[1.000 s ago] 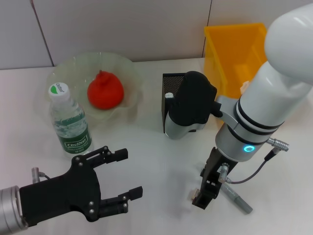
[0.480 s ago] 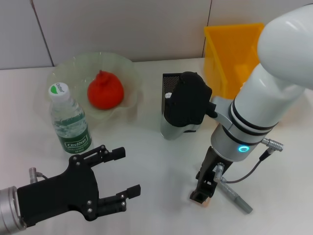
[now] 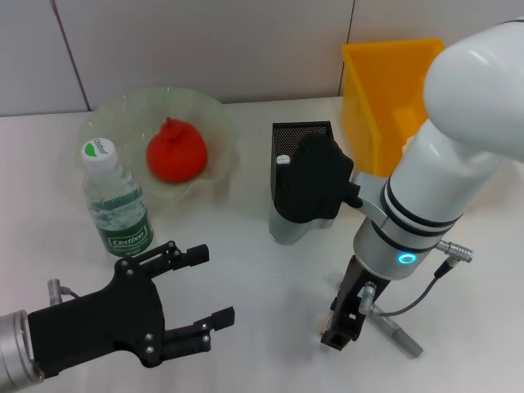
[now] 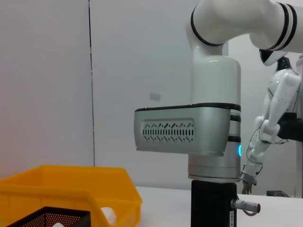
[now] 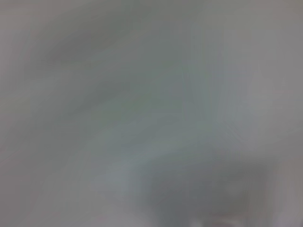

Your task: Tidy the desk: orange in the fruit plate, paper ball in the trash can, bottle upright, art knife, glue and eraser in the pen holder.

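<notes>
Nearest us, our left gripper (image 3: 190,291) hangs wide open, and our right gripper (image 3: 337,332) points down at the table (image 3: 262,270); we cannot tell its jaws. A gray pen (image 3: 396,334) lies beside it. Behind stand the bottle (image 3: 117,207), pen holder (image 3: 300,164), orange (image 3: 175,152) in the fruit plate (image 3: 123,110), and trash can (image 3: 385,78). Our right arm has come down slightly.

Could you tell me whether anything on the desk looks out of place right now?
One thing: a grey pen-like tool lies loose on the table beside the right end effector, not in the pen holder. The orange sits in the plate and the bottle stands upright. The left end effector hovers open.
</notes>
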